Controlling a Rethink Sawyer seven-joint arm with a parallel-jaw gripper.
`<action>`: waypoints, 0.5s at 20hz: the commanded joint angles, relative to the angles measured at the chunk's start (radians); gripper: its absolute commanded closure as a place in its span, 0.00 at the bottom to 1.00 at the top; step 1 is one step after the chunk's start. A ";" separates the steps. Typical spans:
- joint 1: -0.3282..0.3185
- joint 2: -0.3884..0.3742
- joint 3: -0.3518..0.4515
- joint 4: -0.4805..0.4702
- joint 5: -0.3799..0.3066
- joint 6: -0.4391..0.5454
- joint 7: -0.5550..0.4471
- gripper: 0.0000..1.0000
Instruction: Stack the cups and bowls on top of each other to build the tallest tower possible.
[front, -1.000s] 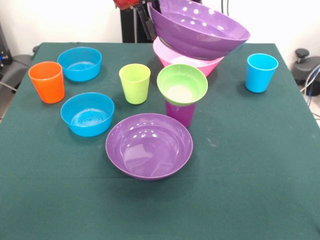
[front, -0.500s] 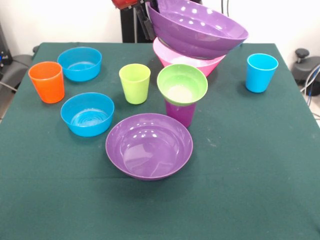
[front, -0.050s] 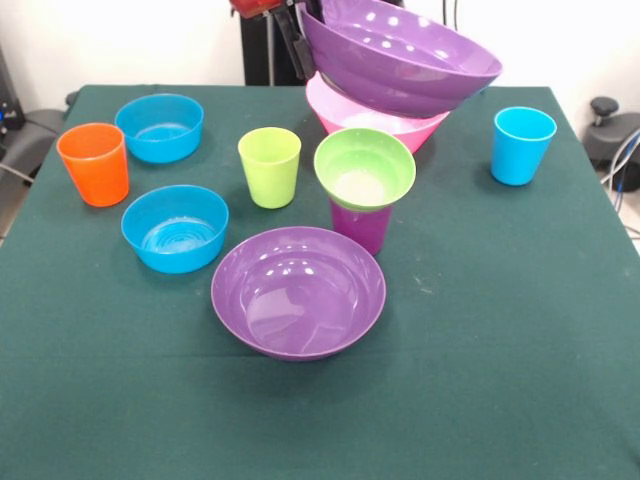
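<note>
Unmoved since a moment ago, the wide glossy purple plastic bowl (front, -0.050s: 400, 55) hangs tilted, grasped by the tool (front, -0.050s: 300, 40), above the green-clothed bench (front, -0.050s: 500, 350); white wall behind.

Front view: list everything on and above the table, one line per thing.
orange cup: one, orange, left edge of the table.
lime green cup: one, lime, centre.
light blue cup: one, light blue, right side.
purple cup: one, purple, centre, under the green bowl.
green bowl: one, green, sitting on the purple cup.
blue bowls: two, blue, left side.
purple bowl on the table: one, purple, front centre.
lifted purple bowl: one, purple, tilted above the pink bowl.
pink bowl: one, pink, back centre.
table: one, dark green cloth.
gripper: one, black, at the lifted bowl's left rim.
</note>
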 joint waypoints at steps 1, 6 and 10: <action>-0.001 0.054 0.028 0.058 -0.057 -0.004 -0.198 1.00; -0.008 0.055 0.036 0.063 -0.060 -0.002 -0.200 1.00; -0.012 0.052 0.042 0.069 -0.063 0.004 -0.201 1.00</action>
